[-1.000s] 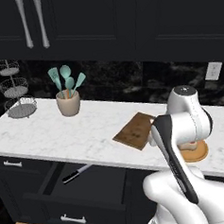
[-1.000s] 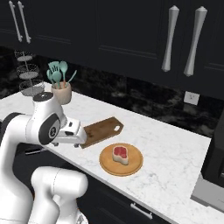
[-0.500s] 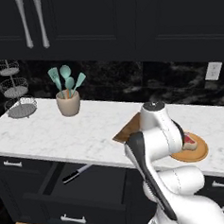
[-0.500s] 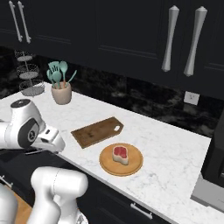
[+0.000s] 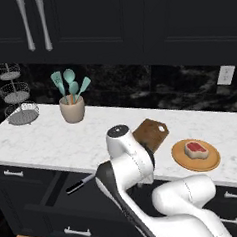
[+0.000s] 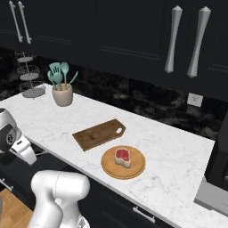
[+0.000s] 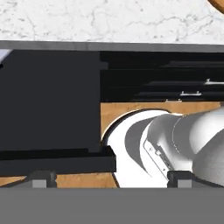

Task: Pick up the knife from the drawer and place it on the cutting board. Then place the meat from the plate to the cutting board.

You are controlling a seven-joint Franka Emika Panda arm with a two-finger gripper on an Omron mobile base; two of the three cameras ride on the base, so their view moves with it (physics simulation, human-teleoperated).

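The knife (image 5: 80, 184), black handle and pale blade, lies in the open dark drawer (image 5: 48, 195) below the counter edge. On the marble counter rests the brown cutting board (image 5: 150, 133) (image 6: 99, 133), with nothing on it. To its right the round tan plate (image 5: 210, 162) (image 6: 108, 167) carries the meat (image 5: 196, 149) (image 6: 122, 156). My gripper (image 7: 111, 178) is open, its two tips far apart and nothing between them. It hangs above the open drawer in front of the counter, pointing down. In the right base view my hand (image 6: 24, 151) sits low at the left, in front of the counter.
A beige holder with teal utensils (image 5: 72, 109) (image 6: 62, 94) and a wire tiered stand (image 5: 16, 97) (image 6: 30, 80) occupy the counter's left end. Upper cabinets with silver handles (image 6: 185, 42) hang above. A wall outlet (image 5: 226, 75) is on the backsplash.
The arm has swung from beside the plate leftward and down past the counter front toward the drawer side. The gripper stays open. Knife, board, plate and meat have not moved.
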